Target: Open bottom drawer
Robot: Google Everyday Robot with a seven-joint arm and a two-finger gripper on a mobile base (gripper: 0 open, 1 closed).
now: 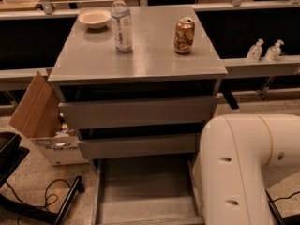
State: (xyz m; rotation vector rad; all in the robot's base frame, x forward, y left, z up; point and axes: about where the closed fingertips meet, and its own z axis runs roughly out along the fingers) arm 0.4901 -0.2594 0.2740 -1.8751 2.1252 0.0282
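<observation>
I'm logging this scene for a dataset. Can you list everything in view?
cabinet: 1, grey, centre
bowl: 1, cream, back left of the cabinet top
water bottle: 1, clear, upright just right of the bowl
can: 1, gold-brown, upright, right side of the top
upper drawer fronts: 2, grey, stacked under the top
bottom drawer: 1, grey, pulled out, tray interior showing
pump bottles: 2, pale, ledge at right
cardboard box: 1, brown, floor left of the cabinet
cables: black, floor lower left
robot arm: 1, white, lower right
gripper: not in view
</observation>
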